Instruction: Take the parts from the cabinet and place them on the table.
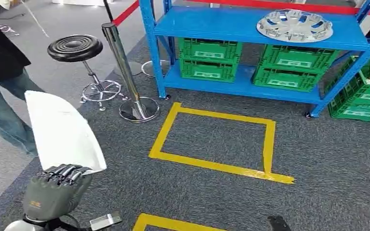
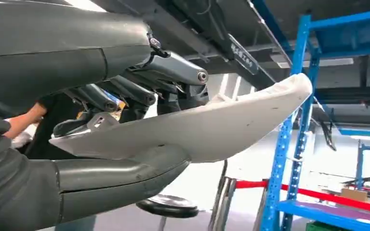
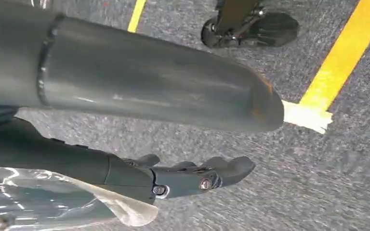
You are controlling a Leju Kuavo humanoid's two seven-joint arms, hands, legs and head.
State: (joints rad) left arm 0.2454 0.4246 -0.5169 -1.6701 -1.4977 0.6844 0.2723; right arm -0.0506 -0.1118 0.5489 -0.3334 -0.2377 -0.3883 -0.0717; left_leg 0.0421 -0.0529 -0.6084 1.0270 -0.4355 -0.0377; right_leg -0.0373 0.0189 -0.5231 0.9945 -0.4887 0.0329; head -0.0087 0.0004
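Over carpet (image 1: 221, 192), white panel (image 1: 62, 130) upright, lengthwise.

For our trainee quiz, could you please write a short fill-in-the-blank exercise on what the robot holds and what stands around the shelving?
1. The robot's left hand holds a curved ____ plastic panel.
2. The silver wheel cover lies on the ____ metal shelving unit.
3. Green plastic crates sit on the shelf ____ the wheel cover.
4. The rectangle of tape on the grey carpet is ____.

Missing words: white; blue; below; yellow
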